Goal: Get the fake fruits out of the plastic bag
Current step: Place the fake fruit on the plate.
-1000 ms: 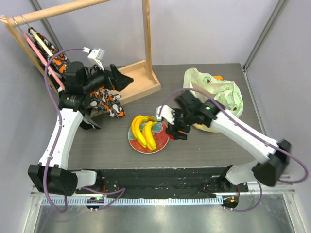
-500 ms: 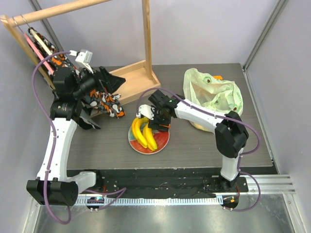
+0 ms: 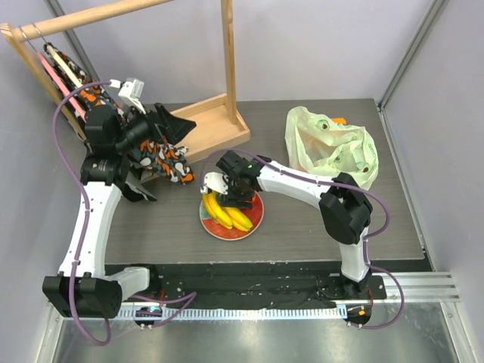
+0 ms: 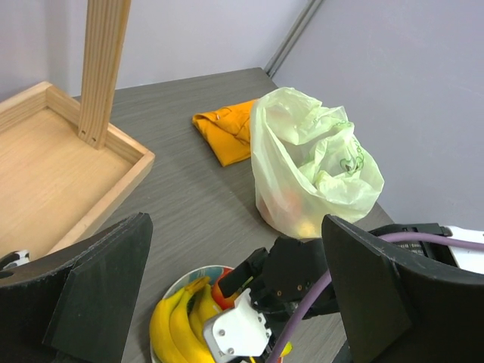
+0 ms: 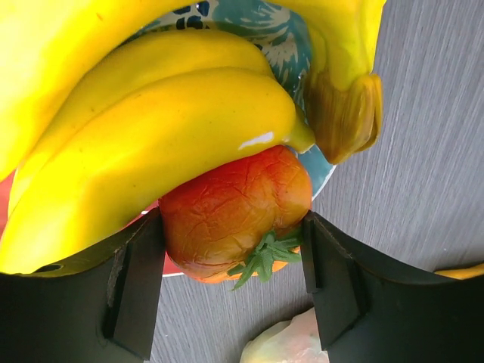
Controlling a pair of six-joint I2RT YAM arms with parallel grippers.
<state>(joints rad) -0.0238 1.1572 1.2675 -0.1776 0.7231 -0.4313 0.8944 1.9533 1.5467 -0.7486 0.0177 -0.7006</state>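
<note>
My right gripper (image 3: pixel 238 193) (image 5: pixel 234 261) is shut on a round orange-red fruit (image 5: pixel 234 215) with a green stem; both fingers press its sides. The fruit sits against the yellow bananas (image 3: pixel 223 212) (image 5: pixel 151 128) at the edge of the red and teal plate (image 3: pixel 227 236) (image 5: pixel 257 23). From the left wrist view a sliver of this fruit (image 4: pixel 215 291) shows under the right gripper. The pale yellow-green plastic bag (image 3: pixel 333 147) (image 4: pixel 310 166) lies crumpled at the back right, with orange shapes dimly showing through it. My left gripper (image 3: pixel 178 125) (image 4: pixel 242 295) is wide open and held high at the left, holding nothing.
A wooden rack with a tray base (image 3: pixel 215 125) stands at the back left, with a patterned cloth (image 3: pixel 162 155) beside it under my left arm. A folded orange cloth (image 4: pixel 227 132) lies behind the bag. Grey walls close in the table.
My right arm has swung left from beside the bag to the plate, carrying the orange-red fruit up against the bananas. My left arm shifted slightly left and then held still.
</note>
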